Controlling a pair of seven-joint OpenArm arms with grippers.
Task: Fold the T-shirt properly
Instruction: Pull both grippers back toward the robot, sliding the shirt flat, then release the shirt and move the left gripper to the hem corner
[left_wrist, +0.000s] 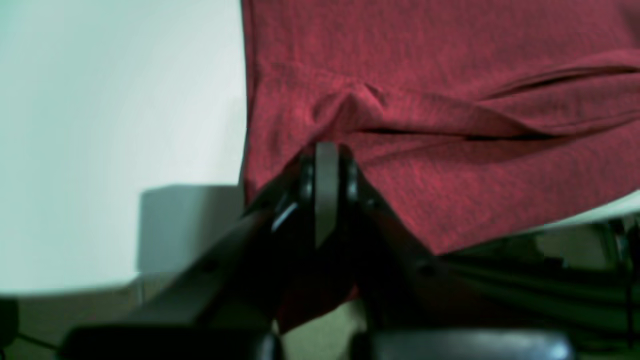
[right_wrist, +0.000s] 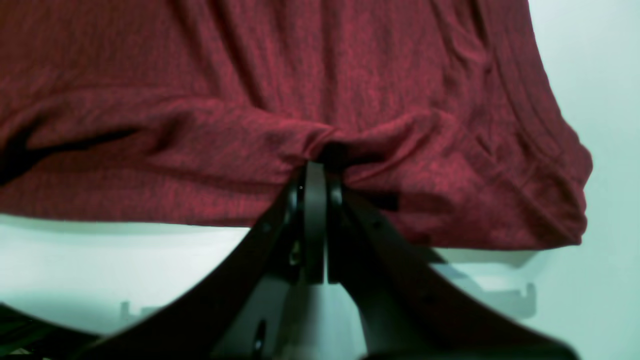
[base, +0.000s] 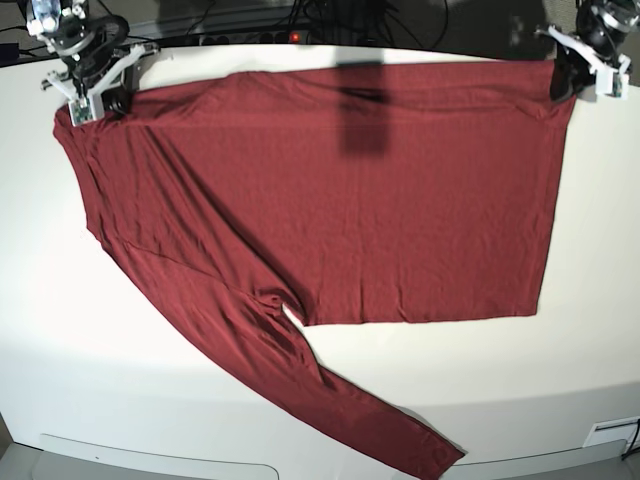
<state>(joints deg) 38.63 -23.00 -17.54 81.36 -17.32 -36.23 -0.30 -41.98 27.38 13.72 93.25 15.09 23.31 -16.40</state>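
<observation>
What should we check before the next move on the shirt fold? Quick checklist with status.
1. Left gripper shut on the T-shirt: ok, fabric bunches at its closed jaws.
2. Right gripper shut on the T-shirt: ok, cloth pinched and puckered at the tips.
3. Both grips at the far edge, one at each end: ok in the base view.
4. Body lying flat on the table: ok, only light wrinkles.
5. Long sleeve tucked in: not ok, it trails diagonally toward the near table edge.
6. How many layers each grip holds: cannot tell.

surface: white table (base: 150, 400) | on it: maroon T-shirt (base: 350, 200), spread flat
</observation>
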